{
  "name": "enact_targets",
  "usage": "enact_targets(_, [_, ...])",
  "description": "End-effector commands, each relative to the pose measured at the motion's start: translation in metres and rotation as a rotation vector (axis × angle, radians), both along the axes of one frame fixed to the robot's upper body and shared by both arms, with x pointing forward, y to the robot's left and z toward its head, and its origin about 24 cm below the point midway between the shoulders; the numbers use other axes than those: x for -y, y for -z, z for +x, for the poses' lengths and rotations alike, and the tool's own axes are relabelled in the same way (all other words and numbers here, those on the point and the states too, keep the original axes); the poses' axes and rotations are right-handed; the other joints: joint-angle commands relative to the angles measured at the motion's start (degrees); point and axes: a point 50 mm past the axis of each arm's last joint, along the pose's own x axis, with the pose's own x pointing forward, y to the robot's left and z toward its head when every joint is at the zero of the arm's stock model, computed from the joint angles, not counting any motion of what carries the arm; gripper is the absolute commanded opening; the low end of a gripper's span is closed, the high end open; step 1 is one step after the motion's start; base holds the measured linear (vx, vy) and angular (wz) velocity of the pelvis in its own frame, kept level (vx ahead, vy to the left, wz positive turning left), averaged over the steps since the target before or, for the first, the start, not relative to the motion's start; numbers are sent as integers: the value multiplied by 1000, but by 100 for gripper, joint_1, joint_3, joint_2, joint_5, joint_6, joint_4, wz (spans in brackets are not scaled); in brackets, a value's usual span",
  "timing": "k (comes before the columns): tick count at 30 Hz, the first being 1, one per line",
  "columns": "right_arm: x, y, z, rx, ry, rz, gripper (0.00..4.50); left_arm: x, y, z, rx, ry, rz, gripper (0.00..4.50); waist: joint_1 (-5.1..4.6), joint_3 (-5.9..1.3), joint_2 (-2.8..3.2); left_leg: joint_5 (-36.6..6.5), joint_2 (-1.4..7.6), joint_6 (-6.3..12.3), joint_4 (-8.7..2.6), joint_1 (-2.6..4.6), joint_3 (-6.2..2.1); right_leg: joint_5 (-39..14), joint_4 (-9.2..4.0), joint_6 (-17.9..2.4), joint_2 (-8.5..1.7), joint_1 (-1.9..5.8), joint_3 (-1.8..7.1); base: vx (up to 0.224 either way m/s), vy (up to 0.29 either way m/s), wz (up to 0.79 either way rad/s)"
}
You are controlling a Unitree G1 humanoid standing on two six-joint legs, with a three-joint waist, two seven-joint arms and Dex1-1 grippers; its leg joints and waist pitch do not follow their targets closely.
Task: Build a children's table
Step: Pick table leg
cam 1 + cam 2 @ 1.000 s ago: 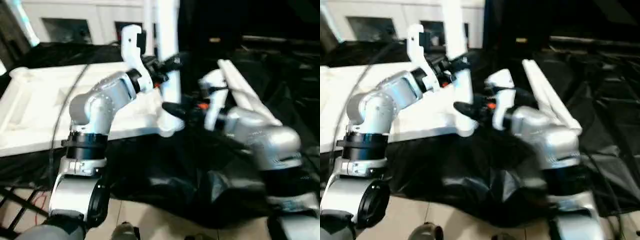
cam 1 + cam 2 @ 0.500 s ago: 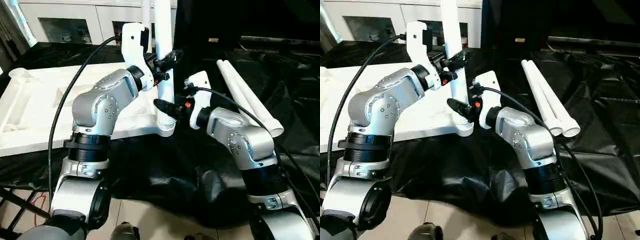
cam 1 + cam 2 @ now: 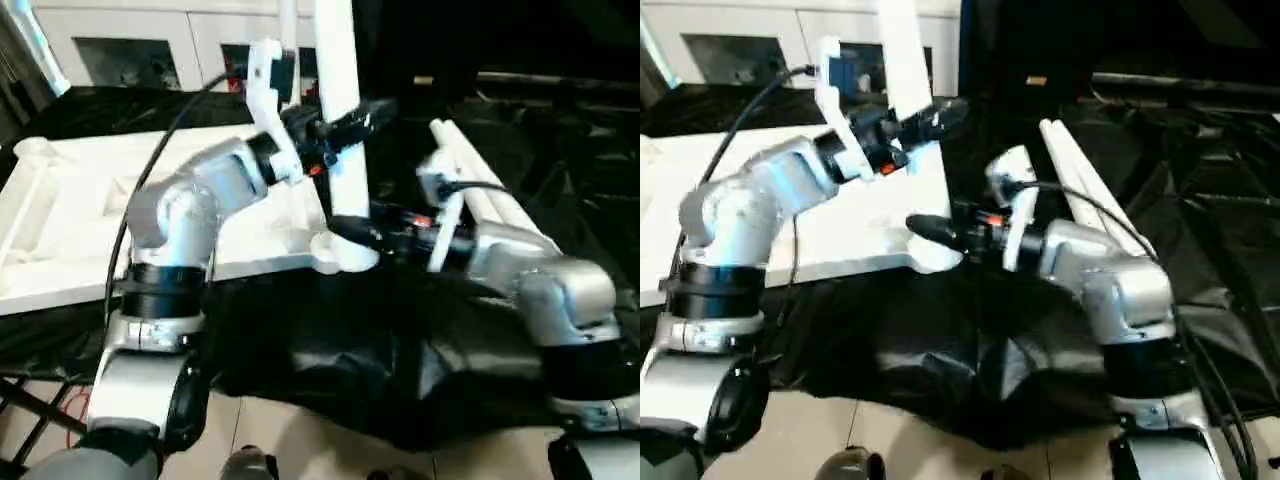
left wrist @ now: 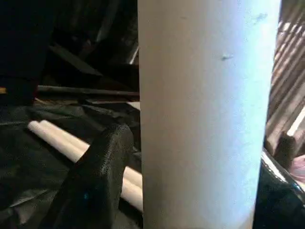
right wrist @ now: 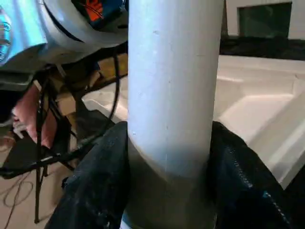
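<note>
First leg going into the near corner socket.
Right gripper (image 3: 345, 229) clasps the upright leg (image 3: 340, 90) low down; left gripper (image 3: 350, 122) straddles it, seemingly loosened; two spare legs (image 3: 490, 205) lie unfitted beside the tabletop (image 3: 70, 210).

White leg (image 3: 340, 110), white top (image 3: 70, 210), 2 white spare legs (image 3: 480, 190); black cloth (image 3: 400, 350); silver arms, black fingers (image 5: 95, 186), orange wrist marks

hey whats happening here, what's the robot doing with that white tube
The robot is fitting a table leg upright into the near corner socket of the upside-down white tabletop. The left gripper sits higher on the leg; the right gripper clamps it just above the socket. Two spare legs lie on the black sheet.
</note>
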Motion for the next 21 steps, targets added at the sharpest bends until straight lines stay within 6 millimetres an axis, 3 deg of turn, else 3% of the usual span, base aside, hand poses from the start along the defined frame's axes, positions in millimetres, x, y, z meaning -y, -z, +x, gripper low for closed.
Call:
enact_targets(1, [-2,-13,-4,42,-65,48,193,-7,-2,5,-22,-40,-27,270,23,-577,-97,-850,66,3,-348,105,-9,-1223,-500,-964,-400,339,251,0,0,0])
enact_targets(11, [-3,-11,-6,37,-82,26,193,-6,1,4,-37,-49,0,199,46,-590,-123,-893,80,-44,-362,121,-16,-1205,-495,-928,-403,332,248,0,0,0])
enact_targets(13, [-7,-8,1,43,-19,-28,249,-5,1,6,-23,-108,82,195,37,-588,-124,-939,92,-94,-373,129,-25,-1256,-494,-889,-403,316,246,0,0,0])
enact_targets(16, [-12,-8,5,33,16,-38,272,-4,2,7,-8,-153,159,190,20,-582,-128,-962,87,-136,-383,123,-26,-1347,-509,-808,-406,320,254,0,0,0])
enact_targets(18, [-14,-3,15,57,136,-125,297,-3,1,9,10,-204,219,189,-9,-586,-132,-942,88,-194,-391,125,-35,-1356,-496,-731,-398,307,250,0,0,0])
enact_targets(21, [-15,-2,20,7,183,-119,306,0,-1,10,13,-236,273,188,-28,-585,-120,-952,74,-228,-385,134,-24,-1356,-506,-765,-397,307,254,0,0,0])
